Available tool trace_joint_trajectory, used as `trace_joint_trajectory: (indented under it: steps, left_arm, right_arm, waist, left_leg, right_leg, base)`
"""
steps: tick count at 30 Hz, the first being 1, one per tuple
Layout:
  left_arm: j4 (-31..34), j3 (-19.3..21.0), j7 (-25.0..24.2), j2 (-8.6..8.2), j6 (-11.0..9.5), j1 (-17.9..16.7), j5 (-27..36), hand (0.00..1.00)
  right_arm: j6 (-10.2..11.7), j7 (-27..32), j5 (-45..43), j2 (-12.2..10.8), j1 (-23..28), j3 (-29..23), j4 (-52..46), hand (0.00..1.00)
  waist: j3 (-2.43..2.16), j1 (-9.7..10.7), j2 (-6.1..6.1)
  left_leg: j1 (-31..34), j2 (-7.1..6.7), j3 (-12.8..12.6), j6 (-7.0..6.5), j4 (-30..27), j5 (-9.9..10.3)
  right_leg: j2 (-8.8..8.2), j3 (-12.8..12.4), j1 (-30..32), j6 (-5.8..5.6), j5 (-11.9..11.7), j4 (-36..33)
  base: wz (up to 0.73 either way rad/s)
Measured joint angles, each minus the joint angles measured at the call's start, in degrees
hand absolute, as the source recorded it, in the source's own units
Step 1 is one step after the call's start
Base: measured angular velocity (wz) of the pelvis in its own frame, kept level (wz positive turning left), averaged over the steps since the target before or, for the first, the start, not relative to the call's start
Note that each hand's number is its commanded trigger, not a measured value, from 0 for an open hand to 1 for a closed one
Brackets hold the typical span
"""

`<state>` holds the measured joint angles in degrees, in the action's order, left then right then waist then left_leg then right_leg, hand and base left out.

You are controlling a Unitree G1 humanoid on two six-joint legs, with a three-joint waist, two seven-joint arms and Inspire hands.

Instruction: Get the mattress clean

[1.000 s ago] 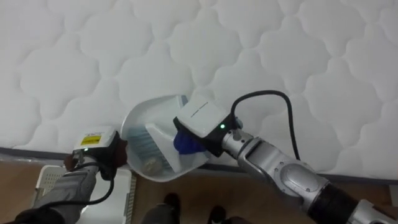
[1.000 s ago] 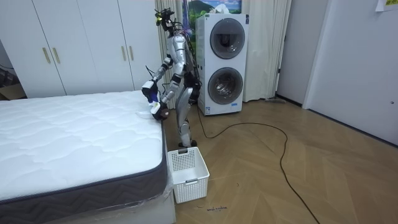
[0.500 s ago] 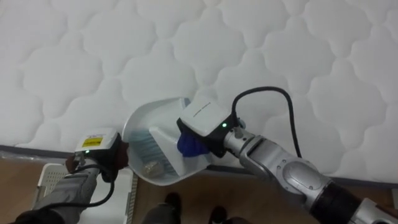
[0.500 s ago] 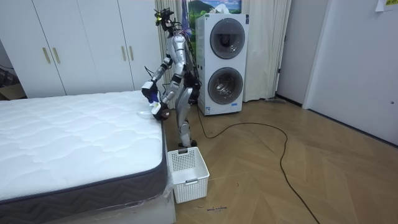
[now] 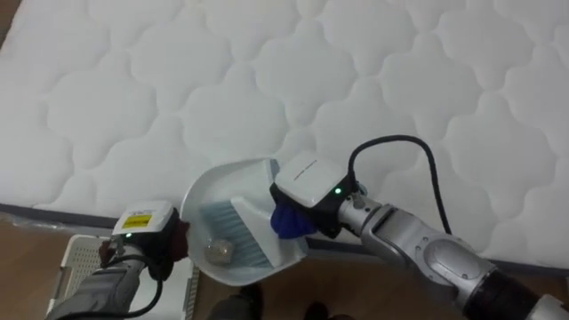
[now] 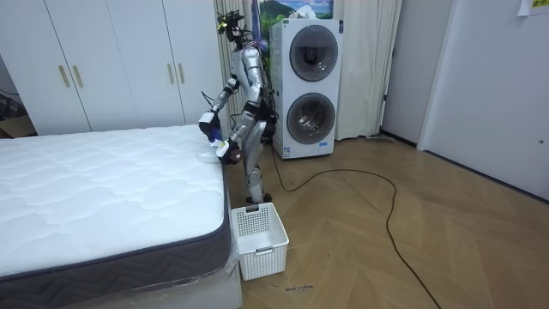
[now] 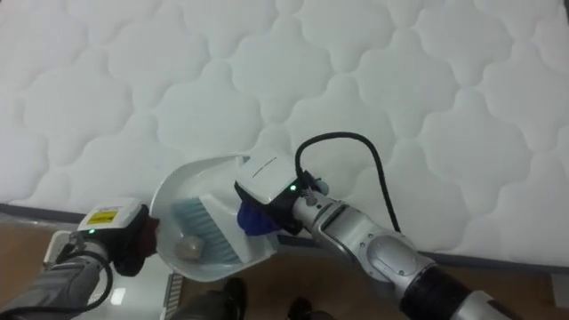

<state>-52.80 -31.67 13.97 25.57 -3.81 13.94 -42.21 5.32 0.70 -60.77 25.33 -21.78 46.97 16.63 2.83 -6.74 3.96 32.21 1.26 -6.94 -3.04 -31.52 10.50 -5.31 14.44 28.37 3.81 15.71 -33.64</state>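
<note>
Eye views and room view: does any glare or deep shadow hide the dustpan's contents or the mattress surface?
Left eye view: even soft light, no glare; the white quilted mattress shows only faint shading in its stitching, and the small pale lump in the white plastic dustpan is plain to see. Right eye view: the same. Room view: a mild sheen on the wooden floor, no strong glare.
</note>
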Motion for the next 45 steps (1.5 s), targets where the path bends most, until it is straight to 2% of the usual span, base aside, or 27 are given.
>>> trace_joint_trajectory:
  steps: [5,7,10,12,14,16,20,22,24,28,29,30,31,32,34,38,40,41,42,44,45]
  left_arm:
    - [0.2,0.5,-1.1,0.32,0.0,-1.0,-1.1,1.0]
    - [1.2,2.4,-1.9,0.73,-0.4,-2.5,-2.0,1.0]
    - [1.3,5.3,-2.4,1.07,-0.4,-4.9,-3.5,1.0]
    - [2.3,6.8,-3.5,2.21,-0.4,-6.8,-3.8,1.0]
    - [2.7,7.6,-3.5,2.99,-0.3,-7.8,-4.1,1.0]
    - [5.2,8.5,-3.8,3.61,-0.1,-10.2,-4.3,1.0]
    - [9.8,9.1,-4.8,3.6,-0.4,-12.6,-4.6,1.0]
    - [12.9,10.7,-4.9,3.87,-0.5,-14.7,-4.5,1.0]
    - [13.5,11.8,-5.0,3.87,-0.7,-14.7,-3.8,1.0]
    - [14.5,14.9,-6.2,3.95,-0.4,-15.0,-0.2,1.0]
    - [15.2,15.8,-6.3,3.98,-0.4,-15.3,0.2,1.0]
    - [16.1,16.7,-6.4,3.97,-0.3,-15.6,1.3,1.0]
    - [17.0,17.2,-6.4,3.89,-0.3,-15.8,2.3,1.0]
    - [17.5,17.5,-6.4,3.79,-0.3,-16.1,3.1,1.0]
    - [21.4,19.6,-6.5,2.49,0.2,-19.3,4.5,1.0]
    - [23.1,20.2,-7.5,-0.26,0.3,-21.0,4.7,1.0]
    - [24.1,20.2,-7.5,-1.33,0.7,-21.9,5.6,1.0]
    - [24.6,20.3,-7.5,-1.66,0.9,-22.4,5.8,1.0]
    - [25.0,20.4,-7.4,-2.41,0.9,-23.2,6.0,1.0]
    - [25.1,20.9,-7.4,-3.78,1.0,-23.9,6.5,1.0]
    - [25.1,21.5,-7.4,-4.9,1.3,-24.2,6.5,1.0]
  right_arm:
    - [1.5,0.0,-0.6,1.8,0.0,-1.5,0.0,1.0]
    - [2.2,0.3,-2.8,3.1,0.4,-3.7,-0.1,1.0]
    - [2.6,0.6,-3.7,6.2,2.1,-7.2,-1.7,1.0]
    - [2.4,1.1,-5.7,6.8,3.2,-9.0,-2.1,1.0]
    - [2.2,1.4,-7.1,6.9,3.9,-10.3,-2.0,1.0]
    - [2.2,2.8,-6.9,6.9,4.5,-11.1,-1.9,1.0]
    - [2.2,5.8,-7.0,6.9,8.7,-14.4,-2.0,1.0]
    - [2.3,8.5,-7.0,7.0,13.0,-18.1,-2.1,1.0]
    - [2.7,10.3,-6.7,7.0,15.6,-21.9,-1.8,1.0]
    - [2.7,16.0,-3.8,6.9,17.9,-28.6,0.1,1.0]
    - [2.7,16.7,-3.1,6.9,18.0,-29.3,0.2,0.89]
    - [2.7,18.3,-0.5,6.9,18.1,-30.3,1.0,0.52]
    - [2.4,19.7,2.7,6.8,18.0,-30.6,2.0,0.07]
    - [2.2,20.0,4.5,6.6,18.0,-30.8,2.4,0.0]
    - [2.2,20.5,13.2,5.5,18.7,-32.4,2.7,0.0]
    - [2.0,22.3,27.9,4.2,18.6,-34.0,5.2,0.0]
    - [2.1,23.8,37.9,2.1,18.6,-35.8,6.3,0.0]
    - [2.1,24.2,40.2,1.6,18.6,-36.0,6.8,0.0]
    - [2.1,24.4,44.6,0.9,18.7,-36.6,8.2,0.0]
    - [1.9,24.3,51.0,-0.2,19.0,-38.4,9.6,0.0]
    - [1.2,24.3,54.8,-0.8,19.3,-39.7,9.7,0.0]
  waist:
    - [-0.07,-0.2,-0.09]
    - [-0.18,-0.1,-0.24]
    - [-0.93,-0.4,-0.56]
    - [-1.2,-0.4,-0.59]
    - [-1.27,-0.4,-0.62]
    - [-1.54,0.0,-0.8]
    - [-2.33,0.2,-1.17]
    - [-2.41,2.0,-1.19]
    - [-2.47,3.4,-1.45]
    - [-2.42,3.2,-1.9]
    - [-2.41,3.1,-1.94]
    - [-2.44,3.2,-2.0]
    - [-2.45,3.0,-2.03]
    - [-2.46,3.0,-2.02]
    - [-2.45,3.4,-2.06]
    - [-2.46,2.8,-2.04]
    - [-2.44,3.1,-2.06]
    - [-2.45,3.4,-2.08]
    - [-2.42,3.6,-2.15]
    - [-2.45,4.0,-2.27]
    - [-2.49,4.6,-2.46]
  left_leg:
    - [-1.9,-0.08,0.0,-0.2,-0.2,0.5]
    - [-3.2,-0.14,0.1,-0.23,0.1,0.7]
    - [-5.7,-0.2,0.1,-0.24,2.0,0.7]
    - [-7.8,-0.28,0.1,-0.24,2.9,0.7]
    - [-10.2,-0.7,0.3,-0.21,4.4,0.6]
    - [-13.1,-1.5,0.7,-0.23,6.3,0.6]
    - [-16.2,-2.7,3.0,-0.45,8.5,0.4]
    - [-18.5,-4.28,6.6,-0.66,9.8,0.2]
    - [-19.3,-5.21,9.1,-0.8,10.0,0.1]
    - [-20.3,-6.23,12.2,-0.82,10.1,0.0]
    - [-20.2,-6.33,12.5,-0.82,10.1,0.0]
    - [-20.2,-6.66,13.3,-0.75,10.1,0.0]
    - [-20.2,-6.85,13.7,-0.64,10.2,-0.1]
    - [-20.4,-6.94,14.3,-0.63,10.2,-0.1]
    - [-20.4,-7.36,15.6,-0.58,10.2,-0.1]
    - [-21.1,-8.19,17.9,-0.32,10.3,-0.3]
    - [-20.6,-8.53,19.2,0.05,9.9,-0.5]
    - [-20.5,-8.71,19.6,0.12,9.8,-0.6]
    - [-20.4,-9.13,20.3,0.26,9.7,-0.7]
    - [-19.5,-9.34,20.4,0.39,9.5,-0.9]
    - [-18.3,-9.15,19.4,0.33,8.9,-1.1]
  right_leg:
    - [-0.09,-0.1,-1.9,-0.26,0.2,0.0]
    - [-0.08,0.0,-3.4,-0.38,0.2,0.6]
    - [0.26,0.1,-6.2,-0.75,-0.1,2.9]
    - [0.4,0.2,-8.5,-0.92,-0.2,4.2]
    - [0.35,0.2,-10.9,-1.11,-0.3,5.4]
    - [0.16,-0.1,-13.6,-1.65,-0.1,6.6]
    - [0.44,-0.1,-17.9,-2.28,-0.4,9.1]
    - [0.56,-0.4,-22.0,-3.12,-0.1,11.1]
    - [0.68,-1.2,-23.6,-3.29,0.0,11.2]
    - [1.51,-2.9,-27.0,-3.82,-0.2,14.9]
    - [1.59,-2.9,-27.2,-3.87,-0.2,15.4]
    - [1.63,-2.7,-27.8,-3.87,-0.2,16.2]
    - [1.68,-2.7,-28.1,-3.88,-0.2,16.4]
    - [1.77,-2.6,-28.6,-3.88,-0.2,16.9]
    - [2.12,-2.7,-30.0,-4.17,-0.4,18.9]
    - [2.23,-2.1,-31.9,-4.17,-0.4,20.0]
    - [2.45,0.1,-32.3,-4.17,-0.4,20.2]
    - [2.51,0.4,-32.5,-4.17,-0.4,20.2]
    - [2.59,2.2,-33.0,-4.16,-0.4,20.4]
    - [2.75,4.7,-33.5,-4.16,-0.4,21.0]
    - [2.93,6.9,-33.6,-4.14,-0.4,21.0]
  base:
    - [0.01]
    - [0.0]
    - [-0.01]
    - [0.02]
    - [0.05]
    - [0.13]
    - [0.39]
    - [0.8]
    - [0.85]
    - [0.46]
    - [0.29]
    - [0.33]
    - [0.34]
    - [0.31]
    - [0.31]
    - [0.35]
    - [0.44]
    - [0.54]
    - [0.61]
    - [0.71]
    - [0.93]
